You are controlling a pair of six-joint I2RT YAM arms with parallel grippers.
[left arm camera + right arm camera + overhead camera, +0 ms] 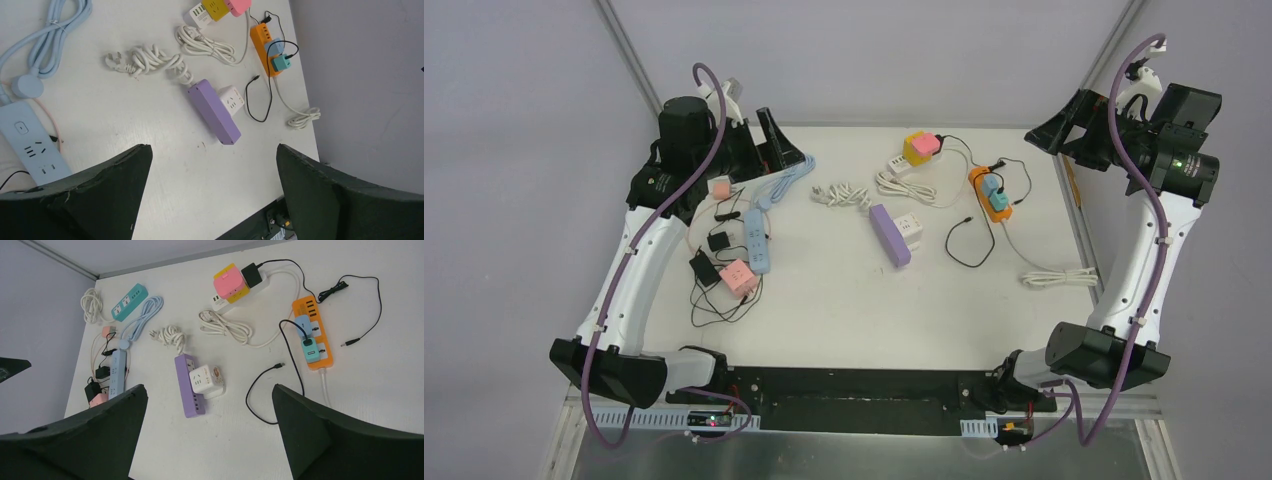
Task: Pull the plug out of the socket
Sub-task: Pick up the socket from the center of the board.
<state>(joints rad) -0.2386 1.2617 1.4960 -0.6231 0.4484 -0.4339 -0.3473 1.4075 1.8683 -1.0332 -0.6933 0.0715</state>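
At worktop [844, 300] centre: purple strip [889, 237], white cube plug [911, 228] seated in it, likely the target.
Left gripper [212, 150]: wide open, empty, raised at 10 o'clock, seemingly surveying.
Right gripper [208, 388]: wide open, empty, raised at 2 o'clock.

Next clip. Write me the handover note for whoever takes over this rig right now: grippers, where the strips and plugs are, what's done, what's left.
Left gripper: open, empty, raised at far left.
Right gripper: open, empty, raised at far right.
Things: purple strip mid-table with a white cube adapter plugged in. To its right, the orange strip carries a blue adapter and a teal adapter.
Done: nothing; these adapters are all seated.
Left: choose a plug, hold its strip, pull it out.
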